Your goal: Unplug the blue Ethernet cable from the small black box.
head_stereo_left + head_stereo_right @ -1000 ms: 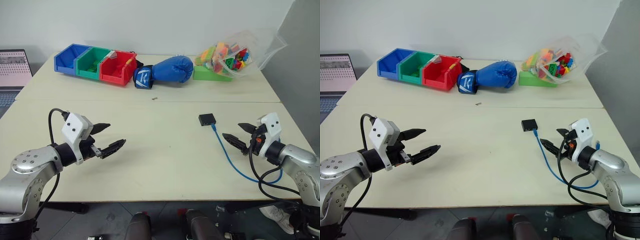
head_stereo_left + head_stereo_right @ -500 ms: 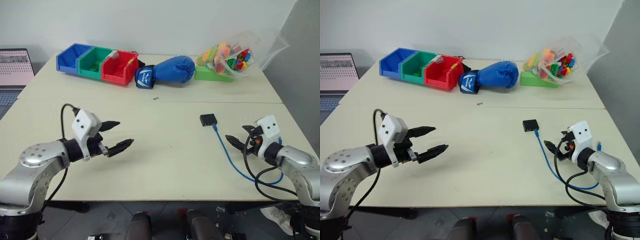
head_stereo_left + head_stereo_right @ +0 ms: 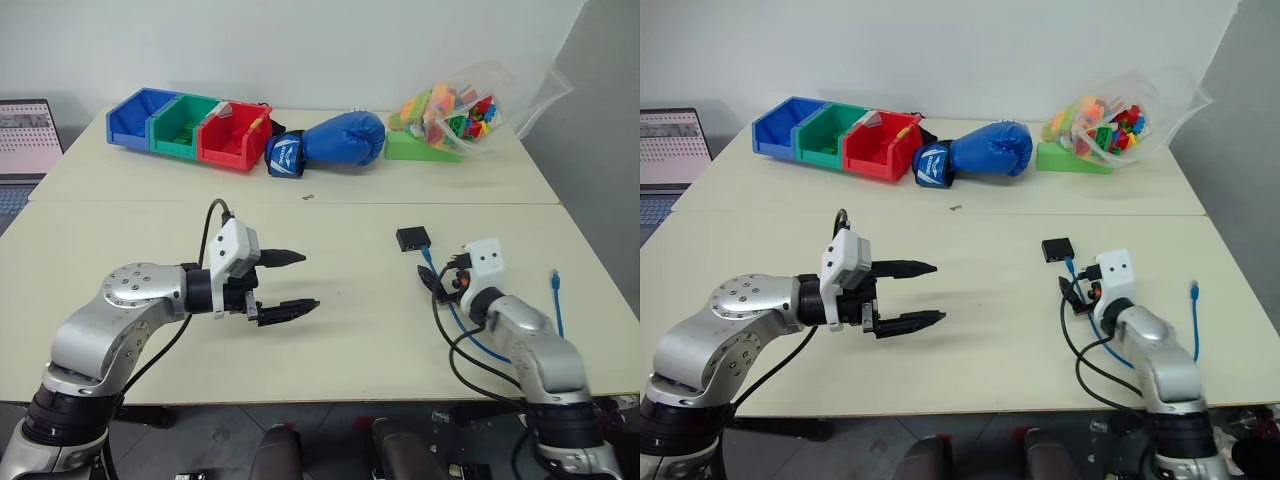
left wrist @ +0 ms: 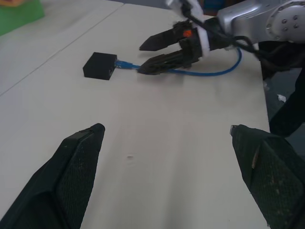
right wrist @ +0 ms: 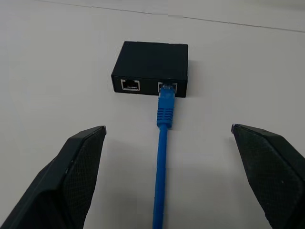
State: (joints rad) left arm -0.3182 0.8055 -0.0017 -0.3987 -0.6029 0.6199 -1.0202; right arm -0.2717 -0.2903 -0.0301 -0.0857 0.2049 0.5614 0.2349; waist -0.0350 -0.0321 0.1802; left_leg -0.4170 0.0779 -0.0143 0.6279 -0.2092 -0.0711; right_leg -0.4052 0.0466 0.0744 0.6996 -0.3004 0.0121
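The small black box [image 3: 413, 238] is seen right of centre in the head views, lying flat on the pale worktop [image 3: 340, 330]. The blue Ethernet cable [image 5: 163, 157] is plugged into one of the two ports on the side of the box facing the robot; the port beside it stands empty. From the box the cable is run toward the lower right of the frame, where it loops under the right arm, and its free plug [image 3: 553, 274] is seen lying near the worktop's right edge.

The right hand [image 4: 155, 55] is held just short of the box, its two black fingers spread wide to either side of the cable, with nothing gripped. The left hand [image 3: 290, 283] is held at centre left, above the worktop and well apart from the box, its fingers likewise spread wide and empty, pointed toward the right of the frame.

Along the top of the frame, a row of blue, green and red bins [image 3: 190, 127], a blue boxing glove [image 3: 330, 143] and a clear bag of coloured bricks [image 3: 455, 110] are set out on the far side of the worktop. A laptop [image 3: 28, 125] is seen at the upper left edge.
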